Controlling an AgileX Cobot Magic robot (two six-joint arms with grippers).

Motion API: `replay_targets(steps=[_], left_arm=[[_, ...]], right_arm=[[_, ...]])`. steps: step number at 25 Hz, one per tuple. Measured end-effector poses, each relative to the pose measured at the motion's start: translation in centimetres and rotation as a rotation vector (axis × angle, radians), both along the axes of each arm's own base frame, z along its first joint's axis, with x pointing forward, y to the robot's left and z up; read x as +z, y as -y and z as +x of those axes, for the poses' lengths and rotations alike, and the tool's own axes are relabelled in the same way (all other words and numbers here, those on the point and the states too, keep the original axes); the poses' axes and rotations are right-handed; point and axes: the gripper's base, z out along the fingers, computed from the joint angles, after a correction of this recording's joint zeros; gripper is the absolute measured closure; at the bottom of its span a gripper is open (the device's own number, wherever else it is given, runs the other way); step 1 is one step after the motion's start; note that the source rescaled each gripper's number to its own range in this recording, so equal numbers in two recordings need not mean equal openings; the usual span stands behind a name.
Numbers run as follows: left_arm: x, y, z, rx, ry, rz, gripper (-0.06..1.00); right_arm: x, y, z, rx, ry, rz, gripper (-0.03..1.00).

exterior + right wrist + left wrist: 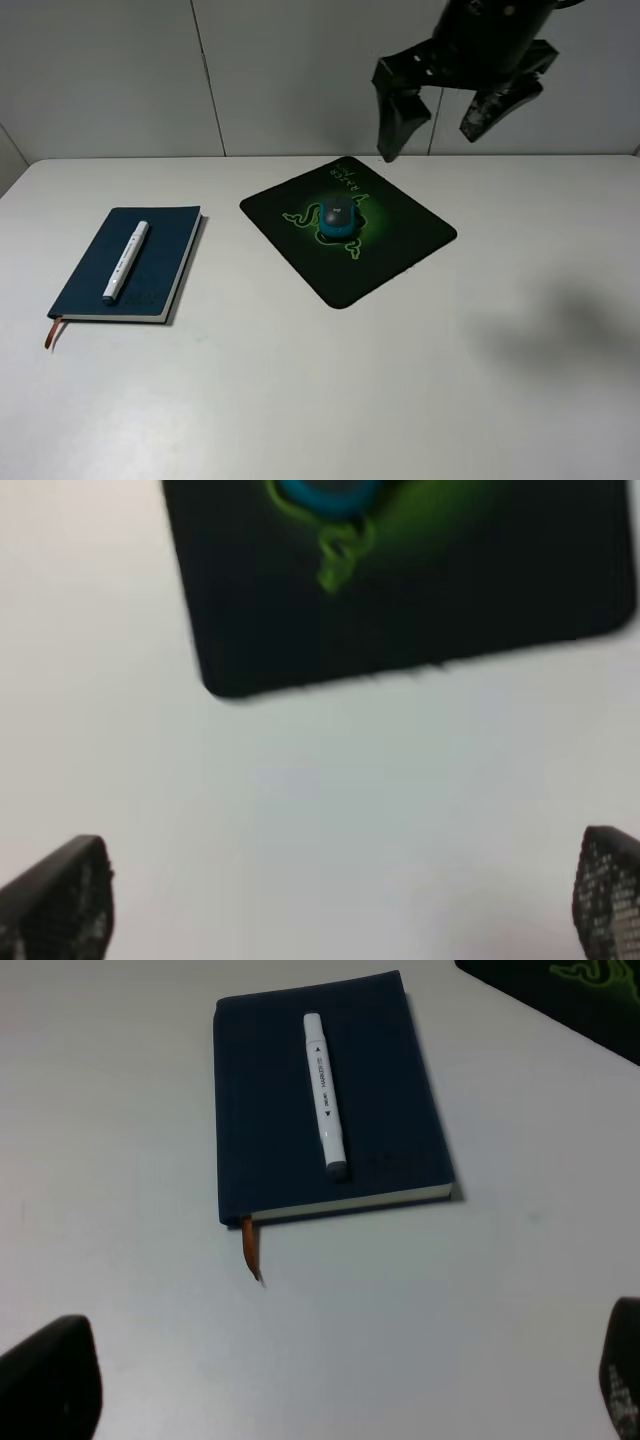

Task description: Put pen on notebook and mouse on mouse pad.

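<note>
We see a white counter (320, 400) whose far edge meets a pale wall; its near half and right side lie bare. The navy notebook (160, 270) lies flat toward the left, well apart from the black mouse pad (400, 250) near the middle, with a strip of bare counter between them. The pad sits turned, one corner pointing toward the wall and another toward the near edge.

The right pincer (432, 128) hangs high above the counter to the near right of the pad, its two dark fingers (398, 120) spread wide, holding nothing and touching nothing. In the right wrist view we see both fingertips far apart over bare counter, with the pad's edge beyond them; that view is blurred. The left pincer (330, 1385) appears only in its wrist view, where we find its tips at opposite sides of the picture, spread wide and empty, over bare counter near the notebook's ribbon end.

The white pen (125, 260) rests on the notebook cover, its long axis running roughly along the notebook's length, tilted slightly toward the pad at the far end. A brown ribbon (50, 332) trails from the notebook's near corner onto the counter. The teal-sided mouse (338, 218) sits on the pad over the green logo (300, 215), its long axis running roughly from wall to near edge.
</note>
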Motion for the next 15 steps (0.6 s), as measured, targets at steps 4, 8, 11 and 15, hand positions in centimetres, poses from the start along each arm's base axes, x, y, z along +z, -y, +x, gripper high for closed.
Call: replay_targets(steps=[4,8,11,15], left_arm=[[0.0,0.0,0.0,0.0,0.0,0.0,-0.06],[0.0,0.0,0.0,0.0,0.0,0.0,-0.06],[0.0,0.0,0.0,0.0,0.0,0.0,-0.06],[0.0,0.0,0.0,0.0,0.0,0.0,-0.06]], right_arm=[[0.9,3.1,-3.8,-0.001,0.059,-0.062,-0.03],[1.5,5.7,-7.8,-0.019,0.103,-0.055,-0.03],[1.7,7.3,-10.5,-0.034,0.134,-0.031,-0.03],[2.0,9.3,-14.0,-0.041,0.189,0.014,-0.03]])
